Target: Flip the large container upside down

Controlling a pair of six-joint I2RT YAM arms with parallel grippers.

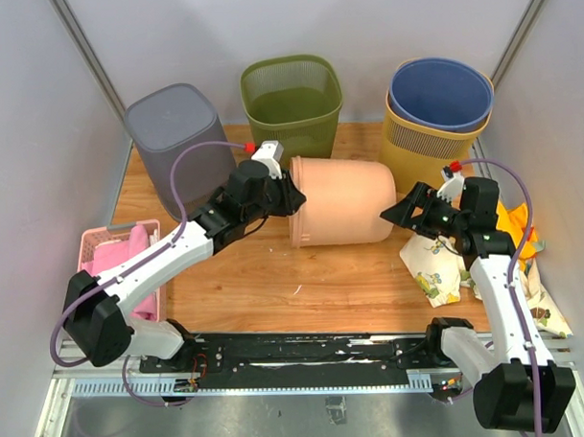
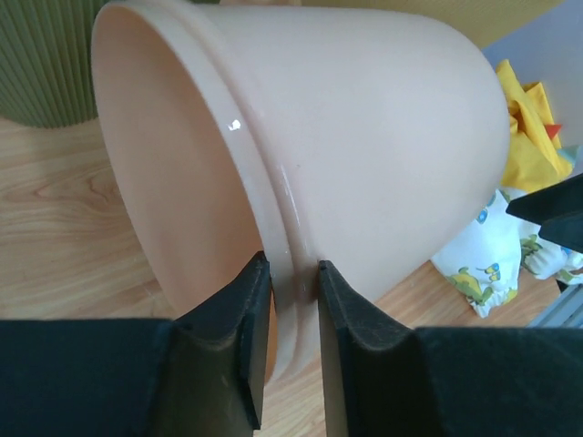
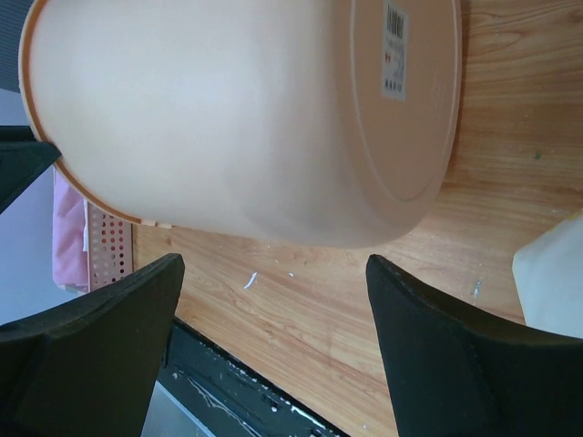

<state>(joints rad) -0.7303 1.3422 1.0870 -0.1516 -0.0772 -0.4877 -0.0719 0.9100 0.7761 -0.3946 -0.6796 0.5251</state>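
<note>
The glossy peach plastic container point(image 1: 341, 199), a tapered round tub, lies on its side on the wood-grain worktop point(image 1: 265, 277) near the middle. The left claw point(image 2: 293, 269) pinches its rolled rim. The right claw point(image 1: 395, 215) gapes wide beside its flat base.

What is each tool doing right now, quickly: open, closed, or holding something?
Left tool: closed, pinching the rim of the peach bin.
Right tool: open, holding nothing, facing the bin's base.
</note>
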